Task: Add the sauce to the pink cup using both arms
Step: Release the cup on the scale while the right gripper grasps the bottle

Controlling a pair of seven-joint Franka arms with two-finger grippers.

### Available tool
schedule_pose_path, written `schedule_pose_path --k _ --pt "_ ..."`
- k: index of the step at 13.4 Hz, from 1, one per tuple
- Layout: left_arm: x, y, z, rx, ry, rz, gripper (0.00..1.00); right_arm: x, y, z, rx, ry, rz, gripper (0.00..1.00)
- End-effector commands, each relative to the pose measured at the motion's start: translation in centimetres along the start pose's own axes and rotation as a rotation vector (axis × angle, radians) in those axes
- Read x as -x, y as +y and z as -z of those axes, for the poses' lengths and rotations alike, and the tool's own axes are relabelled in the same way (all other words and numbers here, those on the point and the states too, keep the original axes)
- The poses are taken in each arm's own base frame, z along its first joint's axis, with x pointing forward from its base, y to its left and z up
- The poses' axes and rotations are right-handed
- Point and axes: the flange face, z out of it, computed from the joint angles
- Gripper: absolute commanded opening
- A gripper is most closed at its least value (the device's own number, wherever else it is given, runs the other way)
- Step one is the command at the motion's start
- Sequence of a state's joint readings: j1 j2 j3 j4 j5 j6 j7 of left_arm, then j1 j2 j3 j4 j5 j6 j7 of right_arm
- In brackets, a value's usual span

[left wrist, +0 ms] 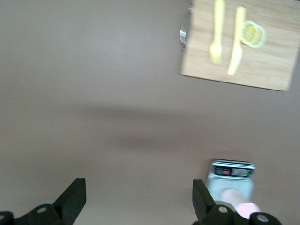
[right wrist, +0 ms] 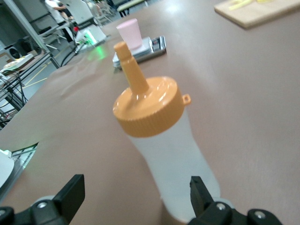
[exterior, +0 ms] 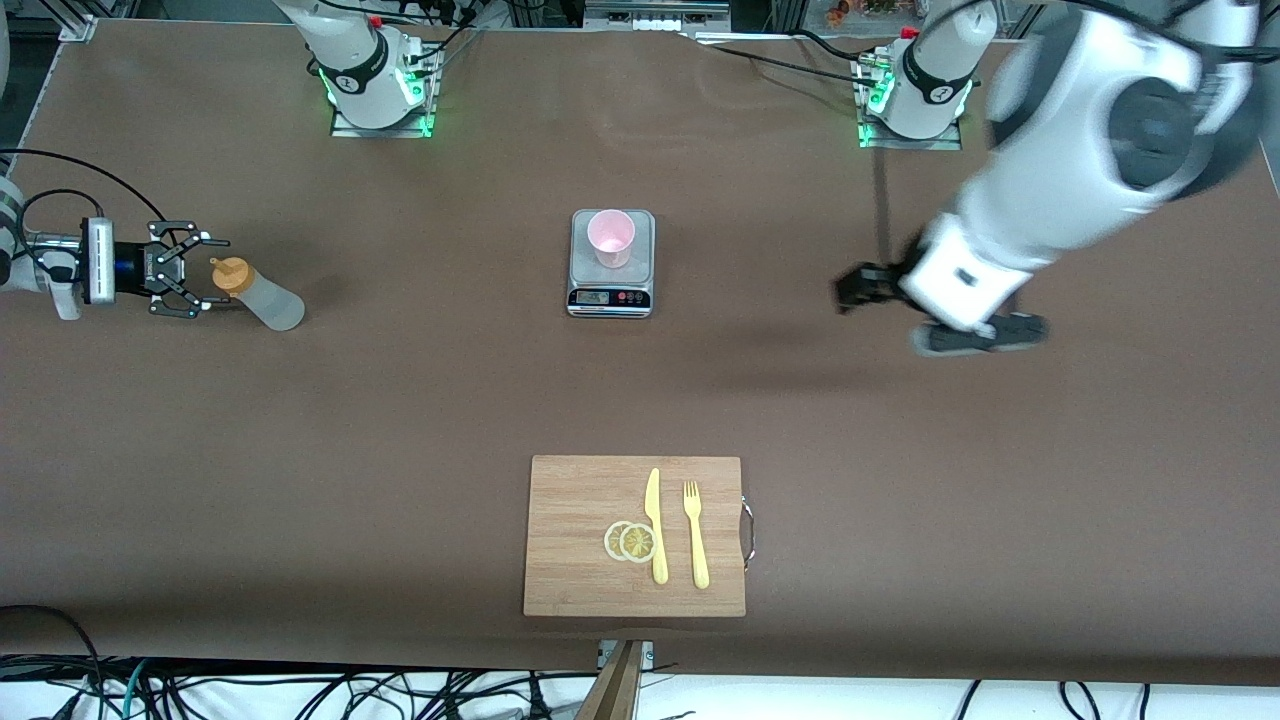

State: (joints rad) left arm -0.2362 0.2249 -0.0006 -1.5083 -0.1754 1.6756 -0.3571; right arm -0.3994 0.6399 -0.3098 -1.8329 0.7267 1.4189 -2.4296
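Views compared: the whole table is seen only from the front view; the orange nozzle cap and its small side tab are shown close only in the right wrist view, while the left wrist view looks down on bare table, the scale and the board.
Sauce (exterior: 258, 293): stood on the table toward the right arm's end, well apart from the pink cup.
Right gripper (exterior: 197, 272): held level just beside the sauce's cap, fingers (right wrist: 70, 192) spread apart; the bottle (right wrist: 161, 150) is seen between them, though contact cannot be judged (probably none yet).
Left gripper (exterior: 850, 290): hung over bare table toward the left arm's end, blurred in the front view; in its own wrist view the fingers (left wrist: 75, 197) are seen wide apart with nothing between.
Pink cup (exterior: 611, 237): stood upright on the grey scale (exterior: 611, 297), mid-table.
Surroundings: a wooden cutting board (exterior: 570, 540) lies nearer the front camera, bearing a yellow knife (exterior: 656, 525), a yellow fork (exterior: 695, 535) and lemon slices (exterior: 630, 541).
Obstructions: only bare table is seen between sauce and cup.
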Motion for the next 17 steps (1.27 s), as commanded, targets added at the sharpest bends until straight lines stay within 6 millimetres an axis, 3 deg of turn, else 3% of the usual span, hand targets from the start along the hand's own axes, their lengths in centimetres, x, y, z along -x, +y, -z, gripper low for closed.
schedule_pose_path --k 1,3,6,10,14,17 --pt "-0.8 -8.6 3.9 0.001 0.007 -0.032 1.0 1.5 1.0 -0.5 -0.021 0.099 0.084 1.0" --pt "-0.9 -12.9 6.6 -0.009 0.028 -0.042 1.0 1.8 0.5 -0.8 -0.037 0.14 0.104 1.0" --pt "0.0 -14.5 8.8 -0.04 -0.005 -0.098 1.0 3.5 1.4 -0.7 -0.032 0.174 0.126 1.0" --pt "0.2 -13.9 8.9 -0.042 -0.021 -0.113 1.0 4.0 2.3 -1.3 -0.026 0.203 0.135 1.0" --pt "-0.2 -14.3 8.3 -0.045 -0.03 -0.107 1.0 4.1 3.8 -4.4 -0.055 0.254 0.141 1.0" --pt "-0.1 -13.6 8.2 -0.095 -0.028 -0.124 1.0 3.3 4.6 -5.4 -0.071 0.261 0.147 1.0"
